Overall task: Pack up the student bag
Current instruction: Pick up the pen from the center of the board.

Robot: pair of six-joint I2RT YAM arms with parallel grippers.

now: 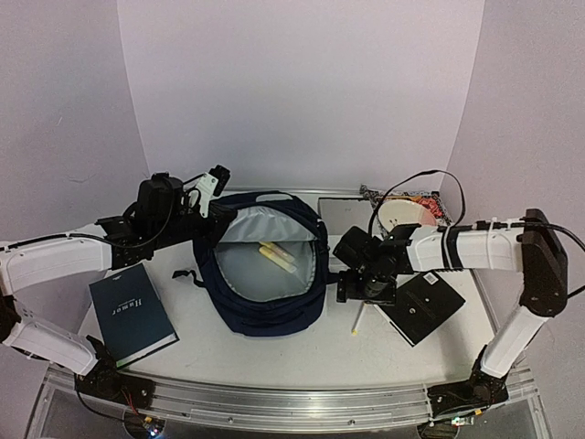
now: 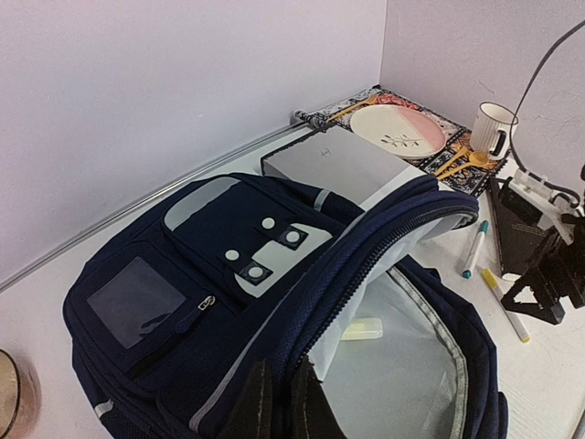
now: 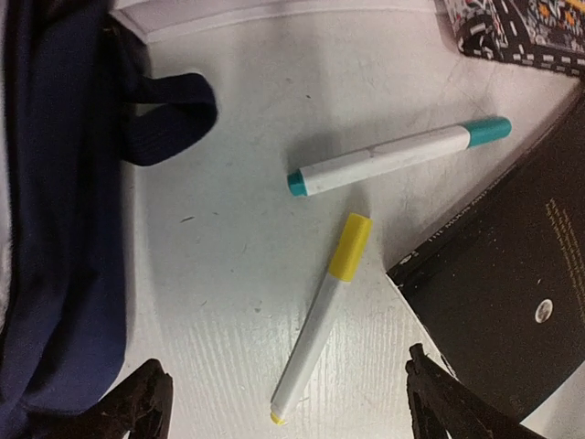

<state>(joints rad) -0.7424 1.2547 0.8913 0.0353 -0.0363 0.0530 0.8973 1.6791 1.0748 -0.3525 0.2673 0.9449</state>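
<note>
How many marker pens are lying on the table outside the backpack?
2: a teal-capped marker and a yellow-capped marker, side by side between the backpack and a dark book. More could be hidden from view.

One large navy-blue fabric backpack (image 1: 274, 315) is lying out. Two dark books are showing: a navy hardcover book (image 1: 132, 315) and a black hardcover book (image 1: 422, 307). Two loose pens are lying by: a teal-capped white marker (image 3: 393, 157) and a yellow-capped white marker (image 3: 322, 315). Two pale yellow sticks (image 1: 285, 262) are resting inside the backpack. One pink-and-cream plate (image 2: 398, 130), one striped white mug (image 2: 492, 130) and one silver-grey flat box (image 2: 340, 165) are sitting behind.
</note>
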